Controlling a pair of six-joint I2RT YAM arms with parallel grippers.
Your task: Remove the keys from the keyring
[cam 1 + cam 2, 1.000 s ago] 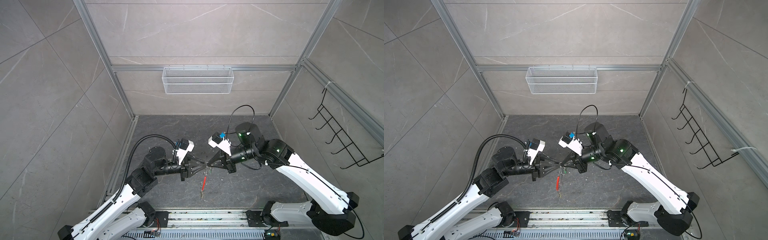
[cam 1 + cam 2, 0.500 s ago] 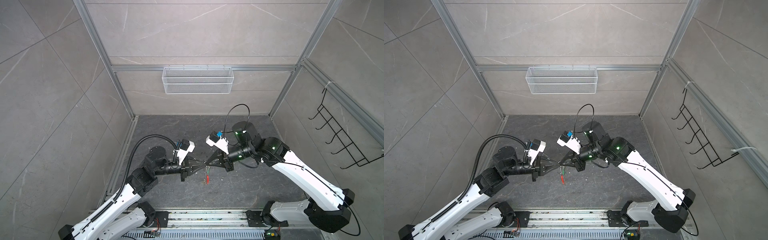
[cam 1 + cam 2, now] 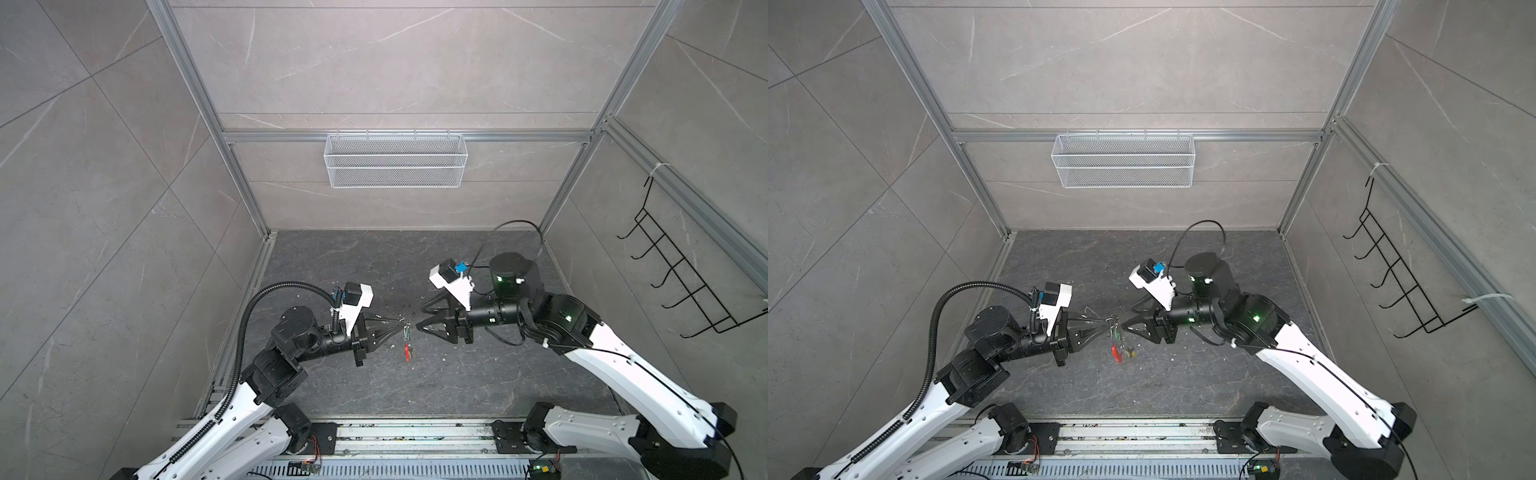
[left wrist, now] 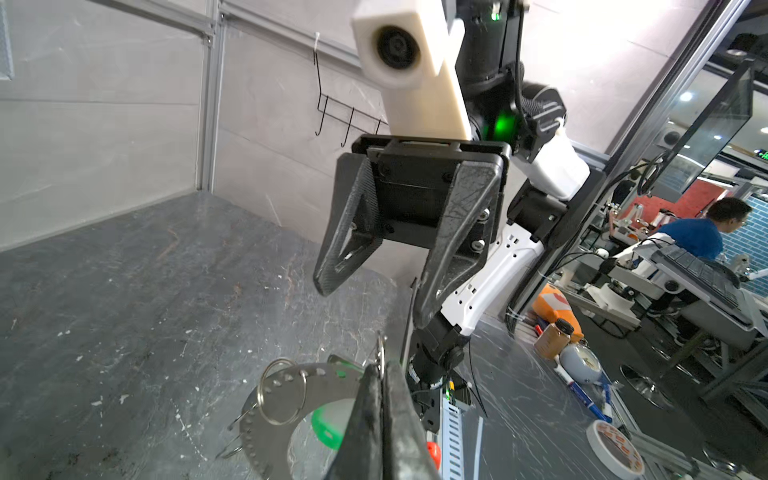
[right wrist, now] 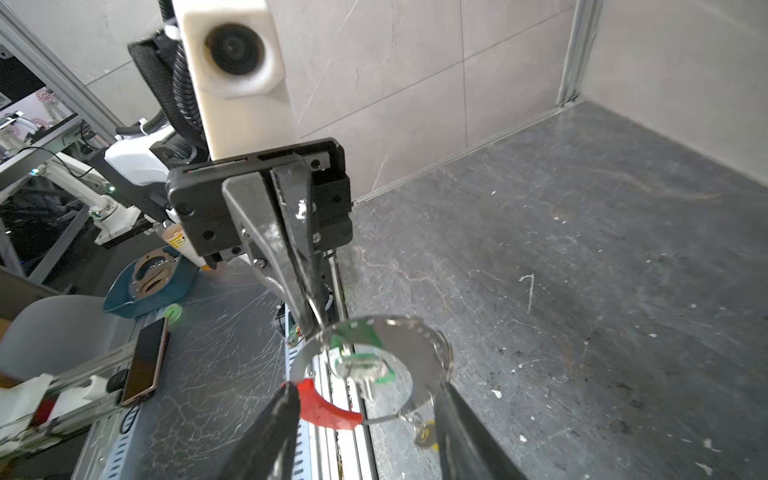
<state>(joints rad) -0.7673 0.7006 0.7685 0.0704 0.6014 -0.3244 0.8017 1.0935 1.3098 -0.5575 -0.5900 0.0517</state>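
- Silvery metal keyring (image 5: 422,338) with a red curved plastic sleeve (image 5: 324,409) is hanging over the middle of the dark grey stone counter (image 3: 374,266), pinched at its upper edge.
- A green oblong plastic key tag (image 4: 326,428) and a yellow oblong plastic key tag (image 5: 424,434) are dangling from the keyring.
- The left gripper (image 4: 381,374) is pressing its fingers together on the keyring's band.
- The right gripper (image 3: 420,319) is hovering just beside the keyring, its fingers spread wide.
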